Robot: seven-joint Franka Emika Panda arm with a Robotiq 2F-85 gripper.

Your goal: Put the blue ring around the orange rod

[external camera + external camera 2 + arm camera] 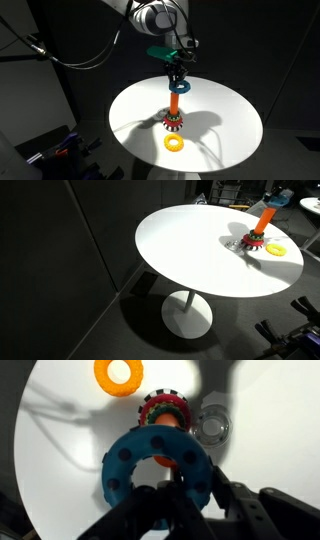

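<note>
One blue ring point(120, 465), flat and off the tabletop point(60, 445), pinched at its near rim by the pincer point(180, 495), jaws closed on it from above. Right over the one orange rod point(176, 104), level with the rod's tip in an exterior view point(178, 87); around the tip or just above it, impossible to tell. Through the ring's centre hole in the wrist view, a patch of orange. Past the ring's far rim, part of the one round red, green and white base point(165, 405), the rest covered by the ring.

One yellow-orange ring point(176, 143), flat on the tabletop just beside the base point(174, 123), on the side nearer the table edge. Also one clear, glassy round thing point(212, 428) next to the base, seen best from the wrist (too faint to name).

In an exterior view, rod point(266, 220) leaning in the picture, base point(250, 242) and yellow-orange ring point(276, 250) small and far off. Above them a cyan shape point(283, 198) just below the top edge, ring or pincer part unclear. Pincer fingers dark and blurred in the wrist view, lower ends out of frame.

One round white tabletop point(130, 110), bare across its wide middle and far side point(190, 250). Things grouped toward one rim, with open surface round the group. Dark surroundings beyond every edge.
</note>
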